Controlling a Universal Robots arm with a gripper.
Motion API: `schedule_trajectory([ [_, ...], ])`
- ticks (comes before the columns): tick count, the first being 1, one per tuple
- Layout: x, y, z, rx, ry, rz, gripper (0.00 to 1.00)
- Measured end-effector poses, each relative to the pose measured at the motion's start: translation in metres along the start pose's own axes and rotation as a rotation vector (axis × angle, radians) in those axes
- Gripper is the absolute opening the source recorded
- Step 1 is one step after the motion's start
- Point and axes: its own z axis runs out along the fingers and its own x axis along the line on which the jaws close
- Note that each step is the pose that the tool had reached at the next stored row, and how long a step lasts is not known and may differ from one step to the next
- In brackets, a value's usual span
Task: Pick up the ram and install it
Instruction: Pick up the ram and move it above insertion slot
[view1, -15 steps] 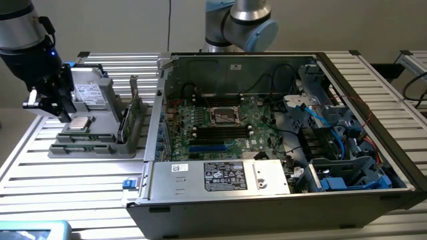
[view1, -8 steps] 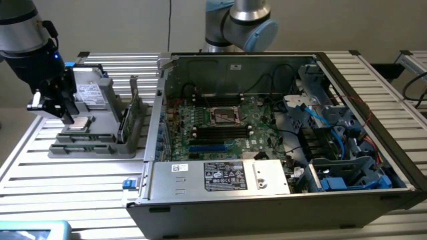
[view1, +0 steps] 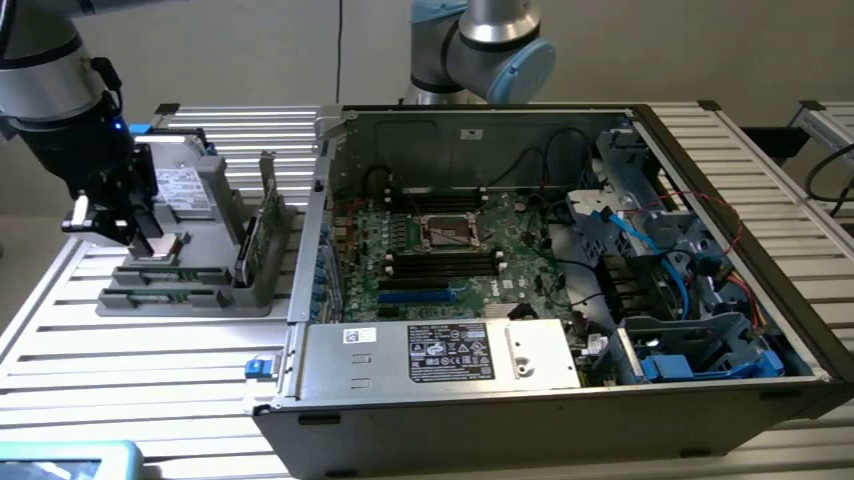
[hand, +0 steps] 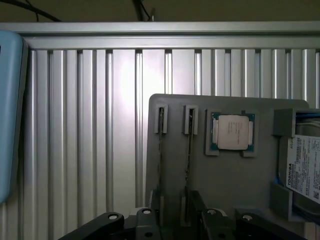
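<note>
Jaws part open, holding nothing, hovering over gray holder tray (view1: 160, 298) on worktop (view1: 134, 360). Ram (view1: 271, 215) stood on edge in tray slot, likely for top-down pinch, 9 o'clock of open PC case (view1: 400, 425).

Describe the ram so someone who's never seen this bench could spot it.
Left of the open computer case in the exterior view sits a grey holder tray. The ram stands on edge in a slot along the tray's front edge. It is a thin green board, unlike the square silver processor and the white-labelled hard drive in the same tray.
</note>
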Motion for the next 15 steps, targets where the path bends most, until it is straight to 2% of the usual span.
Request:
schedule_trajectory([
  [9,0.007,-0.0003,0.0142,-0.0001,0.0001,0.0,0.36],
  [15,0.008,-0.0019,0.0244,0.0,0.0027,0.0,0.36],
])
